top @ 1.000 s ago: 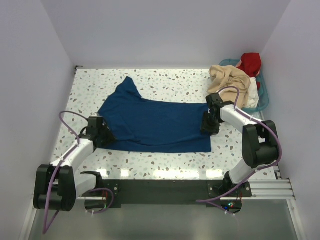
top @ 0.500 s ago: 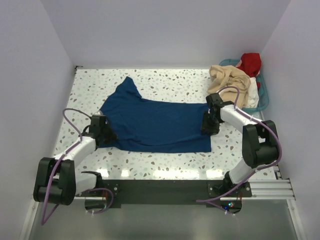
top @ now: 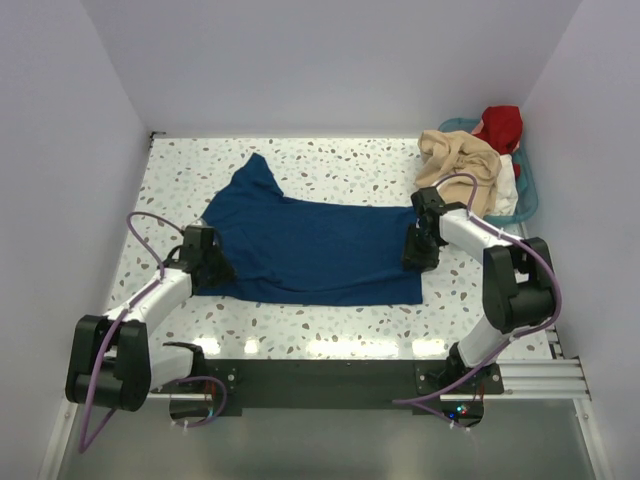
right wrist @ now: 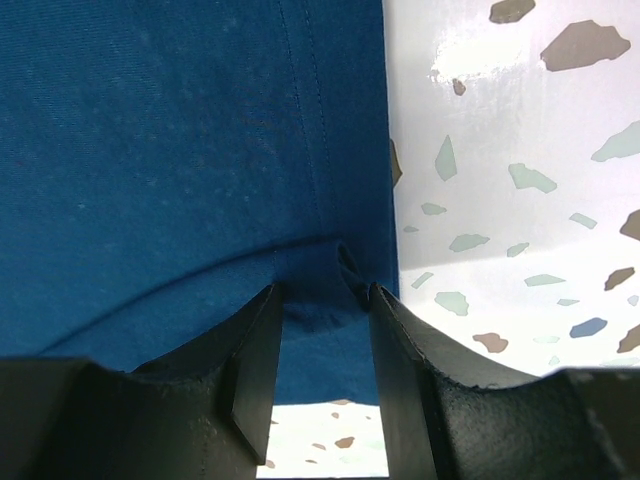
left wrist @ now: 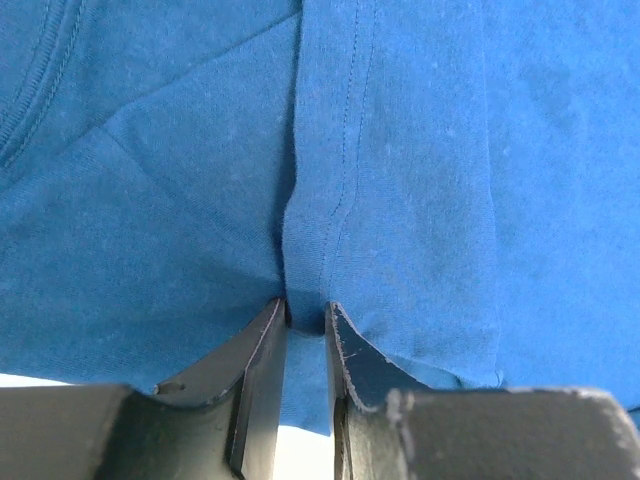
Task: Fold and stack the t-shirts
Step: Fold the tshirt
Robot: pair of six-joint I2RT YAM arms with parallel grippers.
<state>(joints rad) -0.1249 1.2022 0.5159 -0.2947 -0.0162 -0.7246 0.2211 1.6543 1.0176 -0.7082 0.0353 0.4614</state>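
Jaws pinch navy tee (top: 310, 250); speckled tbl (top: 345, 165).

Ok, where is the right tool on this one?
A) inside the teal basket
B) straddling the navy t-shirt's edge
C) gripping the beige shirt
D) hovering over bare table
B: the right wrist view shows the right tool part open around a pucker at the hem of the navy t-shirt, beside the speckled table.

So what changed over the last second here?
The left gripper edged forward and inward, then closed, pinching the navy t-shirt at its left edge. The right gripper stayed part open around the right hem. The shirt's spread and the other shirts at the basket look unchanged.
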